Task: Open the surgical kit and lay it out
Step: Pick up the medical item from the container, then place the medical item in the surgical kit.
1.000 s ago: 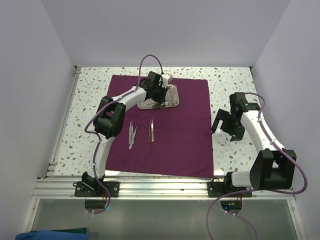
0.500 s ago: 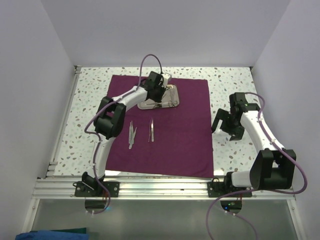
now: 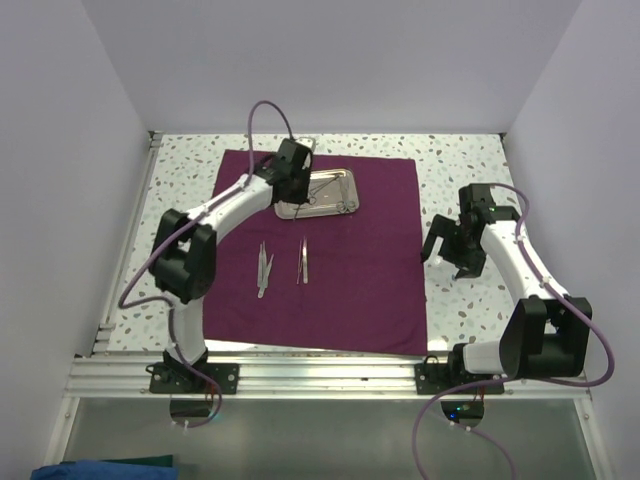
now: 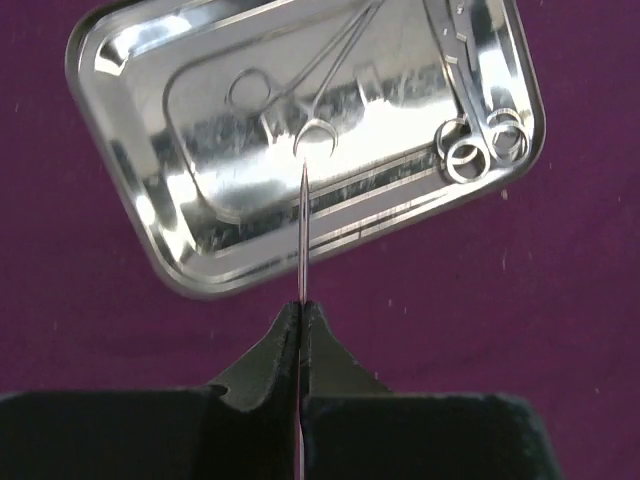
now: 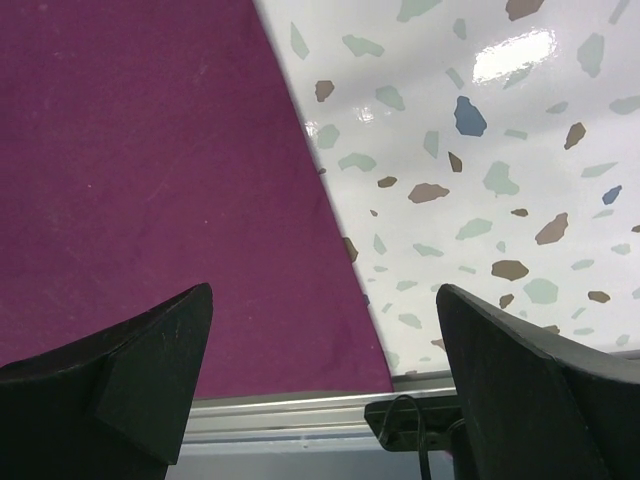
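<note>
Swinging leftward since a second ago, the left arm [image 3: 225, 205] now has its elbow farther out. The left pincer [image 3: 292, 172] has shifted from over the middle of the tray [image 3: 335, 190] to its left end, closing from partly open to shut.

In the left wrist view the left pincer [image 4: 303, 305] is clamped on one thin silver instrument [image 4: 303, 230], seen edge-on. Its long axis runs straight ahead from the fingertips, and its free end points over the tray [image 4: 130, 170]. The one tray lies just ahead of this pincer on the cloth [image 4: 560, 300], its long axis slanted across that view. One pair of forceps [image 4: 300, 80] lies inside it. A cluster of ring handles [image 4: 465, 160] sits at the end to the pincer's right; how many instruments they belong to I cannot tell.

Behind the left pincer, toward the arm bases, four slender instruments lie in two pairs on the cloth [image 3: 350, 280], long axes running near-to-far.

The right pincer [image 3: 450, 250] stands fully open, holding nothing. Below its fingers [image 5: 130, 380] are the cloth's [image 5: 130, 150] right edge and the table [image 5: 500, 150].
</note>
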